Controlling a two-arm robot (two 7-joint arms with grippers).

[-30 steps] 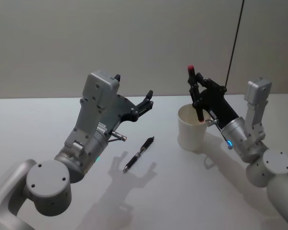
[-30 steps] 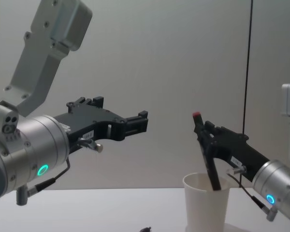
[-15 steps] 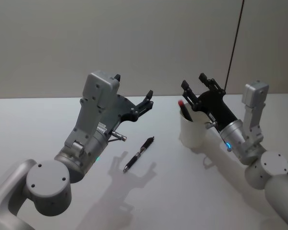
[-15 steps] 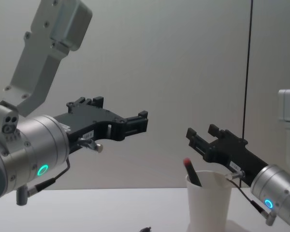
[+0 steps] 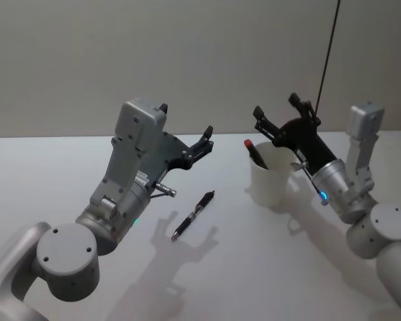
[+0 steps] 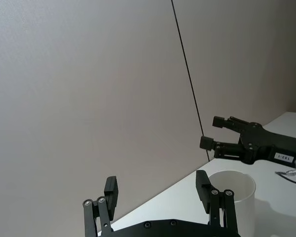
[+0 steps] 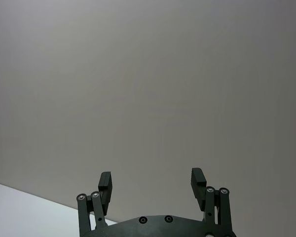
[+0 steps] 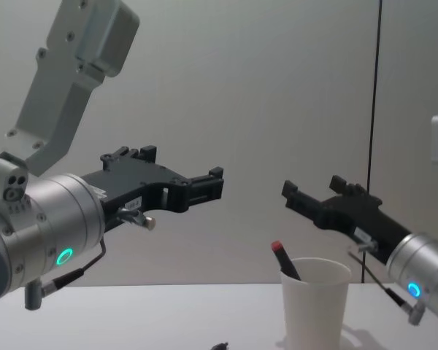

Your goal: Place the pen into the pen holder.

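Note:
The pen holder, a white paper cup, stands upright on the table right of centre. A black pen with a red end leans inside it, its red end poking over the rim. A second black pen lies flat on the table left of the cup. My right gripper hovers open just above and behind the cup, holding nothing. My left gripper hangs open in the air above the lying pen, well clear of it.
The white table runs back to a plain grey wall. A thin black cable hangs down behind the right arm. The lying pen's tip peeks over the chest view's lower edge.
My right gripper opened and let the red-ended pen drop into the cup, then lifted up and back from the rim. The left arm and the lying pen have not moved.

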